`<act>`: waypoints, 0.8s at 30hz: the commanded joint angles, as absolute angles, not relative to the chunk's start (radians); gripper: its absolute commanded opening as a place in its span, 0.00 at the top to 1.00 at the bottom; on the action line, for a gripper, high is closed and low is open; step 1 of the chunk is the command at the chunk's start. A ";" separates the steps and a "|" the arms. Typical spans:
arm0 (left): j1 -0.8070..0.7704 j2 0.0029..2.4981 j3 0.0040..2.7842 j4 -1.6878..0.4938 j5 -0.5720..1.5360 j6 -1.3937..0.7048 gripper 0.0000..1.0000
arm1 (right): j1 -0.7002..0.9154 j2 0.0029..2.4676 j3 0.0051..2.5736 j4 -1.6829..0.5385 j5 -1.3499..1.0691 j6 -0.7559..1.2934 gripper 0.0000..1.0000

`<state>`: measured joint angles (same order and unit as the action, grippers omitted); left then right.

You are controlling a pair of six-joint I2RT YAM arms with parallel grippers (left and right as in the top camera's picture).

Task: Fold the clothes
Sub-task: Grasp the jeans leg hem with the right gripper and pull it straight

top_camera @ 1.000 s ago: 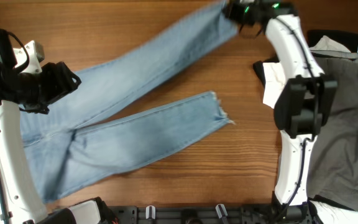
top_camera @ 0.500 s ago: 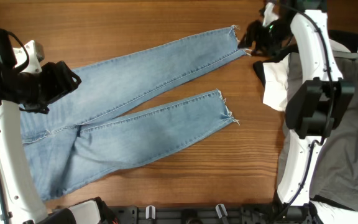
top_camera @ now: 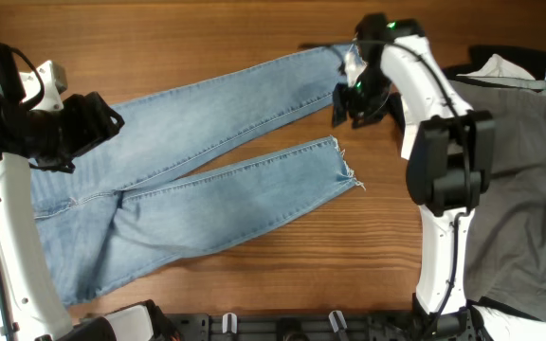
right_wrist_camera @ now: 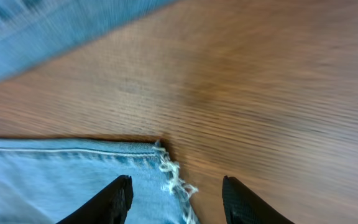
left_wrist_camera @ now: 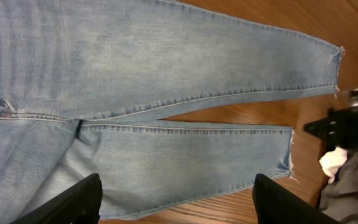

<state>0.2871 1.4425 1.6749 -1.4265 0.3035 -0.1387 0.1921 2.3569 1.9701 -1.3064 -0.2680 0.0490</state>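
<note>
The light-blue jeans (top_camera: 207, 180) lie flat on the wooden table, both legs pointing right. The frayed hem (top_camera: 344, 170) of the lower leg ends near the middle. My right gripper (top_camera: 347, 102) hovers open between the two leg ends. In the right wrist view that frayed hem (right_wrist_camera: 174, 177) lies below the open right gripper (right_wrist_camera: 179, 202), with nothing gripped. My left gripper (top_camera: 98, 125) hangs open over the thigh area. In the left wrist view the left gripper (left_wrist_camera: 179, 205) sits well above the lower leg (left_wrist_camera: 185, 155).
A pile of other clothes lies at the right: grey trousers (top_camera: 524, 189), a white garment (top_camera: 415, 133) and black cloth (top_camera: 500, 57). The right arm's white link (top_camera: 444, 142) stands over the pile's edge. Bare wood (top_camera: 377, 256) shows below the lower leg.
The right gripper carried the upper leg's hem down and to the right, laid it flat and let go. It then moved left toward the lower leg's hem. The left arm stayed put.
</note>
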 commanded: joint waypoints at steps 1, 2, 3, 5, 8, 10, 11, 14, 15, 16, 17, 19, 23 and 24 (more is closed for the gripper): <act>0.281 1.433 1.674 -1.422 0.297 -0.126 0.23 | 0.216 2.359 1.896 -1.269 -0.262 0.004 0.52; 0.281 1.433 1.674 -1.423 0.297 -0.126 0.23 | 0.218 2.359 1.887 -1.258 -0.262 0.005 0.53; 0.281 1.433 1.674 -1.423 0.297 -0.126 0.23 | 0.218 2.359 1.875 -1.237 -0.262 0.018 0.54; 0.281 1.433 1.674 -1.423 0.297 -0.126 0.23 | 0.218 2.359 1.871 -1.230 -0.264 0.034 0.55; 0.281 1.433 1.674 -1.426 0.297 -0.126 0.23 | 0.223 2.359 1.871 -1.232 -0.300 0.025 0.56; 0.281 1.433 1.674 -1.427 0.297 -0.126 0.23 | 0.231 2.359 1.864 -1.234 -0.300 0.025 0.59; 0.281 1.433 1.674 -1.427 0.297 -0.126 0.23 | 0.236 2.359 1.857 -1.232 -0.300 0.025 0.63; 0.281 1.433 1.674 -1.426 0.297 -0.126 0.23 | 0.246 2.359 1.837 -1.220 -0.300 0.025 0.71; 0.281 1.433 1.674 -1.426 0.297 -0.126 0.23 | 0.248 2.359 1.831 -1.214 -0.300 0.025 0.72; 0.281 1.433 1.674 -1.426 0.297 -0.126 0.23 | 0.249 2.359 1.826 -1.211 -0.300 0.026 0.73; 0.281 1.433 1.674 -1.426 0.297 -0.126 0.23 | 0.249 2.359 1.820 -1.206 -0.300 0.026 0.74; 0.281 1.433 1.674 -1.426 0.297 -0.126 0.23 | 0.249 2.359 1.808 -1.195 -0.300 0.026 0.81; 0.281 1.433 1.674 -1.426 0.297 -0.126 0.23 | 0.237 2.354 1.822 -1.190 -0.208 0.052 0.96; 0.281 1.433 1.674 -1.426 0.297 -0.126 0.23 | 0.227 2.350 1.842 -1.196 -0.142 0.103 0.96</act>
